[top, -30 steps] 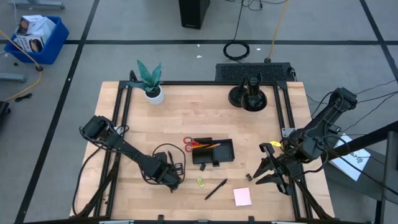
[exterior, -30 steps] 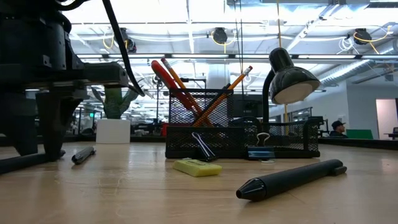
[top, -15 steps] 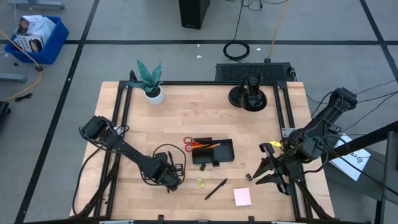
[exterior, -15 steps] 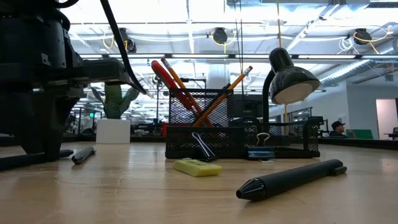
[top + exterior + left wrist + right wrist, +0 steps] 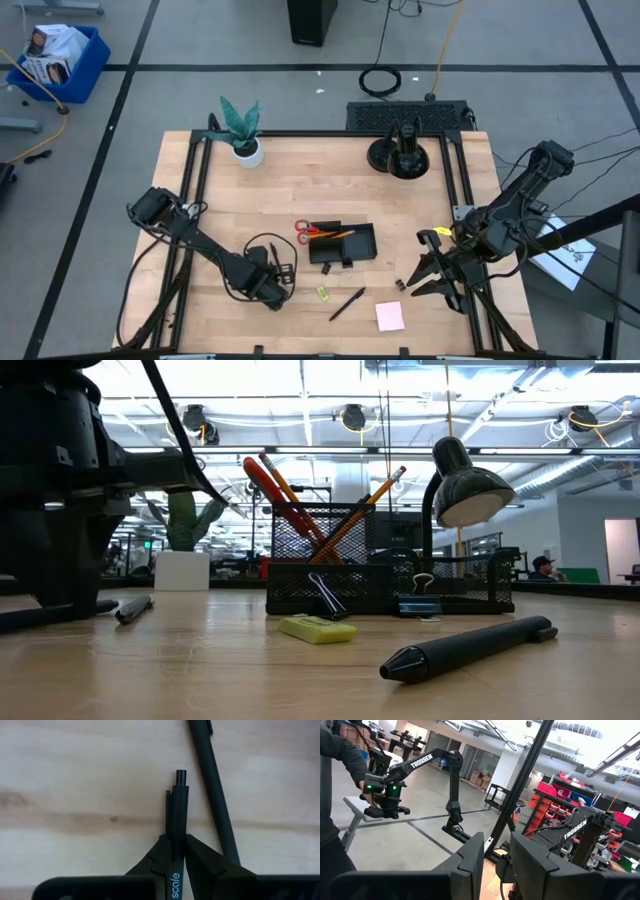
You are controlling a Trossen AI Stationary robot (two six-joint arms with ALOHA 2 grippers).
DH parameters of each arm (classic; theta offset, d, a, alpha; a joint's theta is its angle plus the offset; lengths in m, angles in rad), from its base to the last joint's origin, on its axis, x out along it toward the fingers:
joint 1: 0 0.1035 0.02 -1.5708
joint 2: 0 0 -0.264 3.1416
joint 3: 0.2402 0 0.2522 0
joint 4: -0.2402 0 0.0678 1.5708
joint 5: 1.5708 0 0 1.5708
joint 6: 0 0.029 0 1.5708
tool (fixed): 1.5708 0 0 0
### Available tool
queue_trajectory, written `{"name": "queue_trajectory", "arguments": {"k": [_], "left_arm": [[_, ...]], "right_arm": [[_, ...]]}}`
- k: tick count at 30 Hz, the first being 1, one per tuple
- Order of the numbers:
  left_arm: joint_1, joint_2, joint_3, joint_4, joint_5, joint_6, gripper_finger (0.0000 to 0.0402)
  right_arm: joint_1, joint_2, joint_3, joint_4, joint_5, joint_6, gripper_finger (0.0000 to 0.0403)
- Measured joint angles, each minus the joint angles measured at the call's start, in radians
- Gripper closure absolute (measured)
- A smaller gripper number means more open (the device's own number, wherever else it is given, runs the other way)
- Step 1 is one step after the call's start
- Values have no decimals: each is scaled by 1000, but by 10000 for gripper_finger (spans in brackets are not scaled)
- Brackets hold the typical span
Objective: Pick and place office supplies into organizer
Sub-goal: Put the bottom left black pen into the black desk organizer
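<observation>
Since a second ago, the left gripper has pressed its fingers onto one black pen.
A second pen lies beside it, left of the organizer; a third pen lies nearer the idle right gripper, fingers apart.

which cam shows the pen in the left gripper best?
Left wrist view: the slim black pen lies on the wood, pinched between the left gripper fingers, a second pen alongside. In the high view the gripper hides it. The low view shows two pens at that arm, one just by its tip. The right wrist view shows neither.
</observation>
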Motion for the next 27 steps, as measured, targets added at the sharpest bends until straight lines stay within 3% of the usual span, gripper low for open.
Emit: {"name": "queue_trajectory", "arguments": {"k": [27], "left_arm": [[-20, -8, 11, -28, -71, -25, 355]], "right_arm": [[0, 0, 0, 13, 0, -23, 314]]}}
